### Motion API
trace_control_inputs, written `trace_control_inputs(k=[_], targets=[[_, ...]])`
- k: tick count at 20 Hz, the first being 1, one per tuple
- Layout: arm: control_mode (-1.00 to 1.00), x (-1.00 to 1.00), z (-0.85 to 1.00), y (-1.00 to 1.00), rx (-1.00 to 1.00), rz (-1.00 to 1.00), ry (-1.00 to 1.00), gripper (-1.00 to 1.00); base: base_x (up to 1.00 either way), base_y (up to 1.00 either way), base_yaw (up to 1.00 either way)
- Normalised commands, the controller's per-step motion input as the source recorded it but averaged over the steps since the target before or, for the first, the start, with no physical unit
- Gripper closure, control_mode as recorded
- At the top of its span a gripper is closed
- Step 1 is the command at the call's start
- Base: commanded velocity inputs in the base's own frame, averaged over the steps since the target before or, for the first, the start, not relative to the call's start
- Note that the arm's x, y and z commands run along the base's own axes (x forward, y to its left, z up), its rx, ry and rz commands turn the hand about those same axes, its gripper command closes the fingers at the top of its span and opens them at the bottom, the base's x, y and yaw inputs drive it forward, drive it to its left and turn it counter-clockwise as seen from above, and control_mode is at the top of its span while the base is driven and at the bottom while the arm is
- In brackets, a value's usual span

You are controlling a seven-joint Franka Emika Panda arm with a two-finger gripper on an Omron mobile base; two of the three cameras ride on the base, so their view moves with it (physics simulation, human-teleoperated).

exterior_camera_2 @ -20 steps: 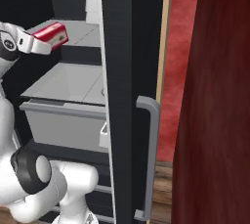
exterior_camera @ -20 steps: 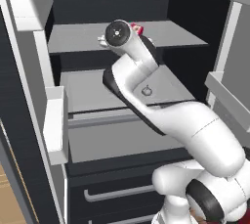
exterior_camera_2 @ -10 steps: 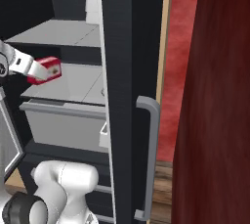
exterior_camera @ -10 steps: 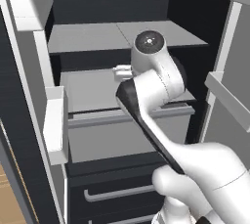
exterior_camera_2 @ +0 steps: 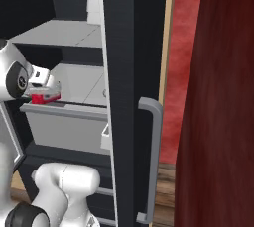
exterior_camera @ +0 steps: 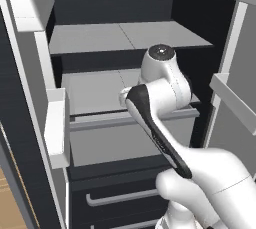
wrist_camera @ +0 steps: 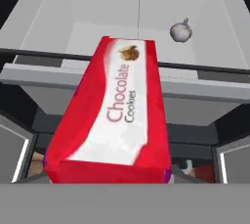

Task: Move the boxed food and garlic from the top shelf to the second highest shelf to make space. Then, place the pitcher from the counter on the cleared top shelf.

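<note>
My gripper (exterior_camera_2: 42, 87) is shut on the boxed food (wrist_camera: 114, 113), a red carton marked "Chocolate Cookies". I hold it just in front of the second highest shelf (exterior_camera_2: 82, 85), about level with that shelf's front edge. The carton (exterior_camera_2: 45, 97) shows red at the wrist in the right base view. The garlic (wrist_camera: 180, 31) lies on this shelf (wrist_camera: 97, 22), far right of the carton and apart from it. Above, the top shelf (exterior_camera: 125, 38) is bare. In the left base view my arm hides the hand. The pitcher and the counter are out of view.
A grey drawer (exterior_camera: 115, 143) sits right under the second shelf. The open fridge door with its grey handle (exterior_camera_2: 151, 161) stands to the right, a dark red wall (exterior_camera_2: 181, 47) behind it. White door bins (exterior_camera: 57, 128) line the left side.
The arm has come down and forward with the carton, from the height of the top shelf to the front of the second highest shelf. The grip has stayed the same.
</note>
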Motion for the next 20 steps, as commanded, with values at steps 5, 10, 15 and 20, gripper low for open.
trace_control_inputs(k=[5,10,15,20], targets=[[-1.00,0.78,-0.49,0.00,0.00,0.17,0.00,1.00,0.00,0.00,0.00],[-1.00,0.78,-0.48,0.00,0.00,0.11,0.00,1.00,0.00,0.00,0.00],[-1.00,0.85,-0.26,0.01,0.00,0.05,0.00,1.00,0.00,0.00,0.00],[-1.00,0.92,-0.22,0.01,0.00,0.01,0.00,1.00,0.00,0.00,0.00]])
